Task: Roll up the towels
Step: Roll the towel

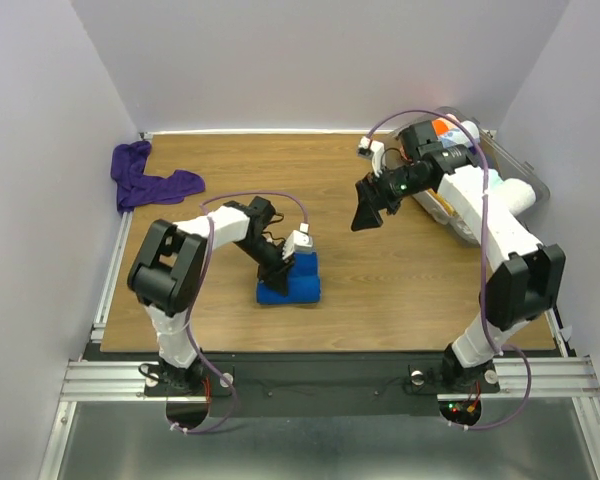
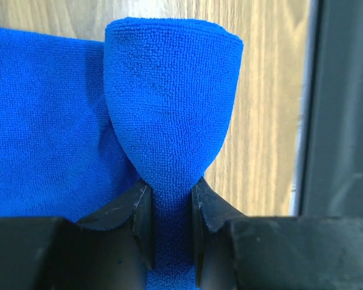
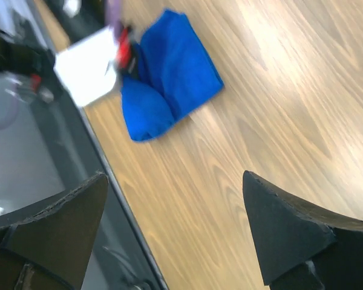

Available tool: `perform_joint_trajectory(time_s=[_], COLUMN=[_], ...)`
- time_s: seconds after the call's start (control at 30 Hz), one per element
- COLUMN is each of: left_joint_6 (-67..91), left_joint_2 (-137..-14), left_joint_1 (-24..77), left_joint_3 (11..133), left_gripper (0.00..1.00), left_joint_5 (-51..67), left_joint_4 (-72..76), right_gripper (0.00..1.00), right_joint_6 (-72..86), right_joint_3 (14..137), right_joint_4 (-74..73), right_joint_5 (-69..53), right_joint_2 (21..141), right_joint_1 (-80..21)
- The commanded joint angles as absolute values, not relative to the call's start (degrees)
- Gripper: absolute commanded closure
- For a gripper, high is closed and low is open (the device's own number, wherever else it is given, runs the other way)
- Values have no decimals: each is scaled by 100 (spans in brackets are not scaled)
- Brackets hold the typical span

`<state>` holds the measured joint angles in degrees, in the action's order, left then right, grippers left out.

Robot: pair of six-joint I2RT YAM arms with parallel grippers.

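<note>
Blue towel (image 1: 292, 282) is found as a thick, flattened wad near the middle of the table (image 1: 410, 290), toward its near edge, just in front of the left arm; no neat cylinder is formed yet.

A fold of it is pinched by the left gripper (image 2: 171, 196); jaws are drawn narrow on the cloth, which balloons out past the fingertips in a rounded lobe; the grip is judged to be taken at one end so that the cloth can be turned over on itself and the roll started or tightened.

Right gripper (image 3: 173, 178) is held aloft over bare wood, well apart from the blue towel; jaws are spread wide, nothing is carried; it is judged to be on the move, perhaps for use as a hold-down.

Purple towel (image 1: 152, 182) is seen crumpled at the far left corner, partly draped over the edge, unrolled; a clear bin (image 1: 525, 165) with other rolls is noted at far right.
</note>
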<state>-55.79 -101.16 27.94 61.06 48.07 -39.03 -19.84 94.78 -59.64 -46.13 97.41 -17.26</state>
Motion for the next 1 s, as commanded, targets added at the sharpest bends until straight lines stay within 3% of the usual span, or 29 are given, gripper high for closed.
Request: perform_joint_trajectory(time_s=[0.0, 0.23, 0.43, 0.9, 0.97], left_joint_6=[-6275, -6451, -6416, -6513, -6495], left_joint_2=[-11037, -12189, -12787, -12885, -12867], left_joint_1=[2383, 2004, 1969, 1907, 1907], left_joint_3=[6502, 7610, 8138, 8314, 8349], left_gripper=[81, 80, 75, 73, 72], left_joint_5=[4825, 4931, 4913, 4887, 4887], left_joint_4=[-5070, -5721, -6064, -6144, -6152], right_gripper=[3, 4, 4, 6, 21], right_joint_6=[-2592, -2847, -3339, -3938, -3911], right_joint_3=[8992, 7700, 7138, 5986, 5959], right_joint_4=[-5547, -4080, -2667, -810, -756], right_joint_5=[-3562, -1488, -229, -97, -114], right_joint_2=[9230, 8771, 9263, 9957, 10107], right_joint_1=[-2301, -4375, -5781, -6012, -6003])
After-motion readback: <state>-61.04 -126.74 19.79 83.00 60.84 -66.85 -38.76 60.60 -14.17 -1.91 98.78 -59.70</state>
